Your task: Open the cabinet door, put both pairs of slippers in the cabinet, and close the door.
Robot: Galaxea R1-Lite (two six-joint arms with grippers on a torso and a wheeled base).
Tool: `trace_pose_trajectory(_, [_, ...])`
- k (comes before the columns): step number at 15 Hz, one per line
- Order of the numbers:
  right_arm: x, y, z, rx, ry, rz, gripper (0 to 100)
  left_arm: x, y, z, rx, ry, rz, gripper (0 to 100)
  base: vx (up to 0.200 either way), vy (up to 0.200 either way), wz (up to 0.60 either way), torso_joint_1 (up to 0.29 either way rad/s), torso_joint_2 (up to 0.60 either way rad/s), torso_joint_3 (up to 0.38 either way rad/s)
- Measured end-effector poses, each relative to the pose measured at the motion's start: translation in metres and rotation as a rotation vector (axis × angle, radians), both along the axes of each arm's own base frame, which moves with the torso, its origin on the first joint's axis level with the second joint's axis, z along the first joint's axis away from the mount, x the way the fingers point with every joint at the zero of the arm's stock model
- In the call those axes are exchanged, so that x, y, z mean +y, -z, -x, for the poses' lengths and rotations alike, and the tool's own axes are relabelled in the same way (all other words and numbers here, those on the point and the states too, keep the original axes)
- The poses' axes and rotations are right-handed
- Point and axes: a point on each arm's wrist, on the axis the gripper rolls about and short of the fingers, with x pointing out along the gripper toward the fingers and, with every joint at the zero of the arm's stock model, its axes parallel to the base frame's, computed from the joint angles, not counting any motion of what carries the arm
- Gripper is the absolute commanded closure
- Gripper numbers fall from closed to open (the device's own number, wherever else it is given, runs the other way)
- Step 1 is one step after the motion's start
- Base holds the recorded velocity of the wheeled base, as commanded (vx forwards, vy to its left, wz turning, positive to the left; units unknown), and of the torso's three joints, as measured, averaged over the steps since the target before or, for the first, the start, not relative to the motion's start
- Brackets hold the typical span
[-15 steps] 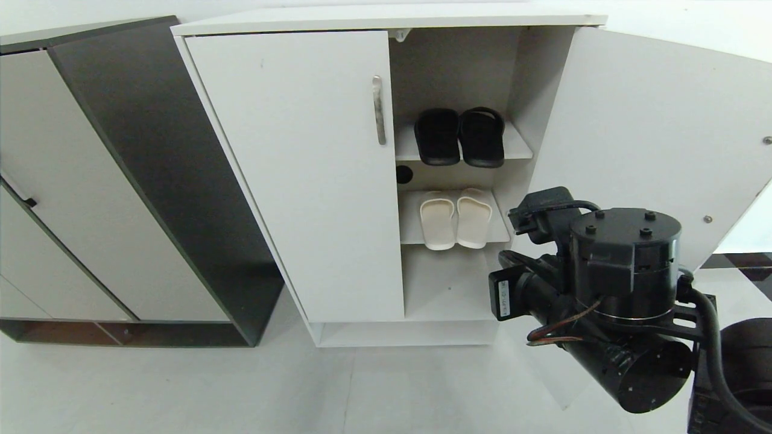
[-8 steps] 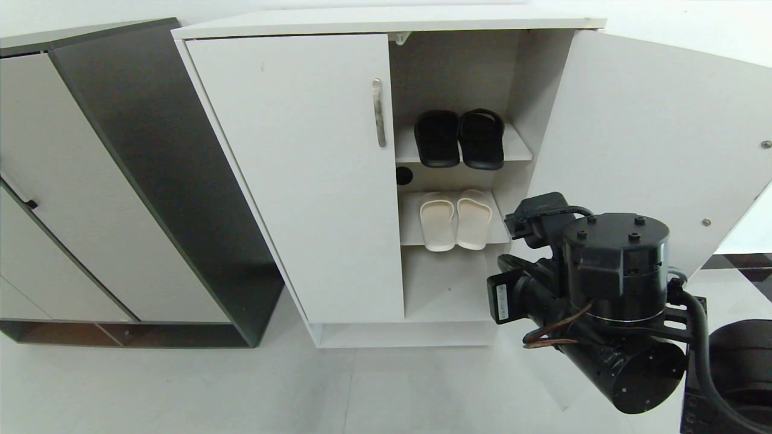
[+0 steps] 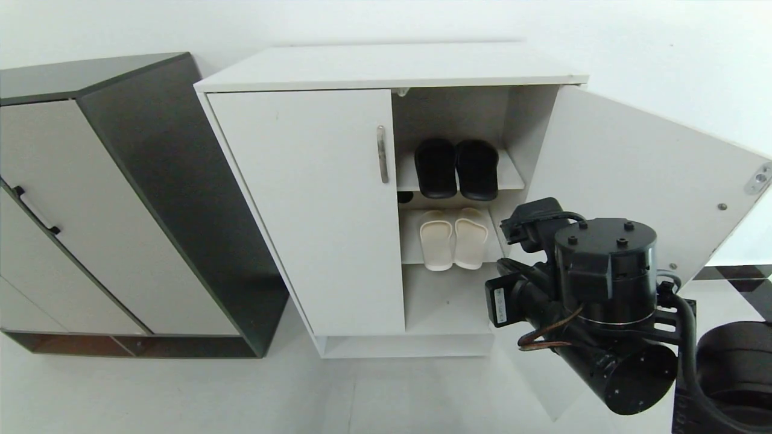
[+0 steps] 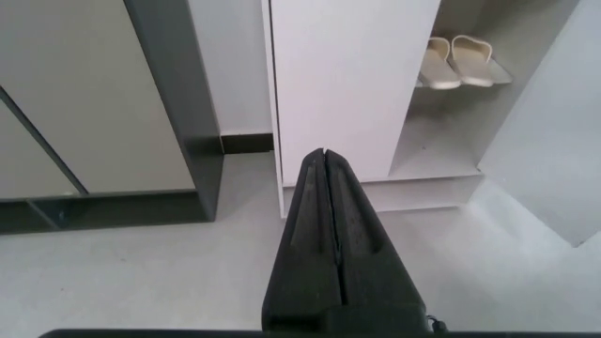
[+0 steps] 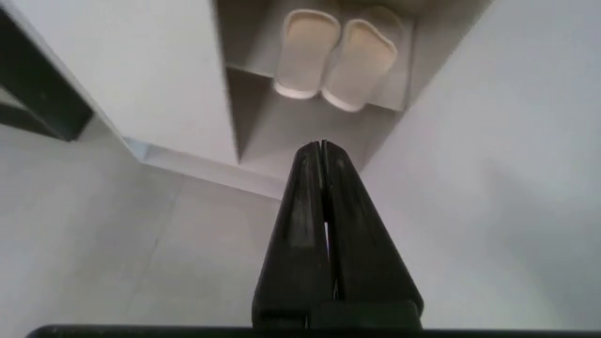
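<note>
right gripper (image 5: 325,148) and left gripper (image 4: 324,155), both closed and empty, face the cabinet (image 3: 386,63) holding white slippers (image 3: 437,244).

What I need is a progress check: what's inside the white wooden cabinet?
Black slipper pair on the upper shelf, cream pair on the shelf below. The shut left door hides the rest.

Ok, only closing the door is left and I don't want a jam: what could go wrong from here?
Two risks, I think. The cream slippers and the black slippers both seem to overhang their shelves' front edges slightly, so the open door might catch a heel as it swings shut. Also, the right gripper, shut, sits in front of the door's inner face near the opening, so the door's sweep could strike it unless it moves clear first.
</note>
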Motion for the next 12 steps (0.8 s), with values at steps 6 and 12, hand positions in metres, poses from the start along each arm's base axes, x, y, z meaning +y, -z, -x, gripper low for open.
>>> trace_pose_trajectory(6, [0.0012, 0.0007, -0.0003, 0.001, -0.003, 0.001, 100, 0.0, 0.0, 0.0, 0.0, -0.001, -0.001, 100, 0.0, 0.0, 0.0, 0.146, -0.47, -0.325])
trace_pose_trajectory(12, [0.0017, 0.0004, -0.0006, 0.0, -0.003, -0.002, 100, 0.0, 0.0, 0.0, 0.0, 0.0, -0.001, 100, 0.0, 0.0, 0.0, 0.183, -0.49, -0.311])
